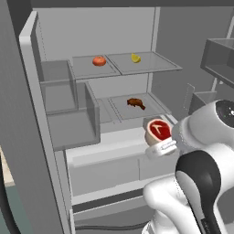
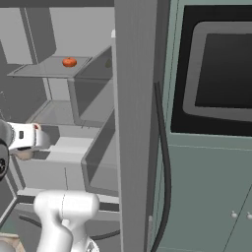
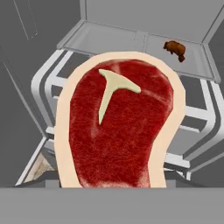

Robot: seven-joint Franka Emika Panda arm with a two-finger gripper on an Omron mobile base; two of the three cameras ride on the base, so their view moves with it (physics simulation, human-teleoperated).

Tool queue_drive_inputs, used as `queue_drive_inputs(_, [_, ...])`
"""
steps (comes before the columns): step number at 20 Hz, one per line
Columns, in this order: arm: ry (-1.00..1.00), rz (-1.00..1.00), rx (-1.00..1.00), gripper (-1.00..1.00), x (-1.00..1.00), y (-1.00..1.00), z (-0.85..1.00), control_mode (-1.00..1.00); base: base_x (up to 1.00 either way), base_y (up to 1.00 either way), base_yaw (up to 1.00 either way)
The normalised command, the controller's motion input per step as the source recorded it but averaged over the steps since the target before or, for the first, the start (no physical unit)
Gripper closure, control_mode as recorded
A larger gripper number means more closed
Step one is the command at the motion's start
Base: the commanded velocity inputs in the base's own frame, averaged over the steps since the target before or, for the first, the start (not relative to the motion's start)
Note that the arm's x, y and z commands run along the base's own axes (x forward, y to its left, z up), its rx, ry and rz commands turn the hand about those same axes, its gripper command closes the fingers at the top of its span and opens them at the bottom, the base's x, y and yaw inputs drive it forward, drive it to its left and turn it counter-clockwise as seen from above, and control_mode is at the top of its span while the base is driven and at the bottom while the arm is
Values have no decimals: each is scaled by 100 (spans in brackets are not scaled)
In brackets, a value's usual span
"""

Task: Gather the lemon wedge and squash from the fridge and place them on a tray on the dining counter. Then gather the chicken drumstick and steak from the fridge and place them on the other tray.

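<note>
While gripper (image 1: pixel 161 145) holds steak (image 1: pixel 157 130) by its lower edge, jaws wide around it: slab looks stiff, slick, moderately heavy; a mid-thickness grip seems safest.

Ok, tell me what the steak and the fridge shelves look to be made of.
Steak: raw red meat, matt and grainy, with a pale fat rim and a white T-shaped bone.
Fridge shelves: probably glass or clear plastic; flat, smooth grey panels that look slightly see-through, with thin lighter edges. The render leaves it open.
</note>
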Motion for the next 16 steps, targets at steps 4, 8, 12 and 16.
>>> queue_drive_inputs(4, [0, 0, 0, 100, -2, 0, 0, -100, 0, 0, 0])
queue_drive_inputs(8, [0, 0, 0, 100, 0, 0, 0, -100, 0, 0, 0])
queue_drive_inputs(12, [0, 0, 0, 100, 0, 0, 0, 100, -72, 0, -7])
queue_drive_inputs(16, [0, 0, 0, 100, 0, 0, 0, 100, -100, 2, -12])
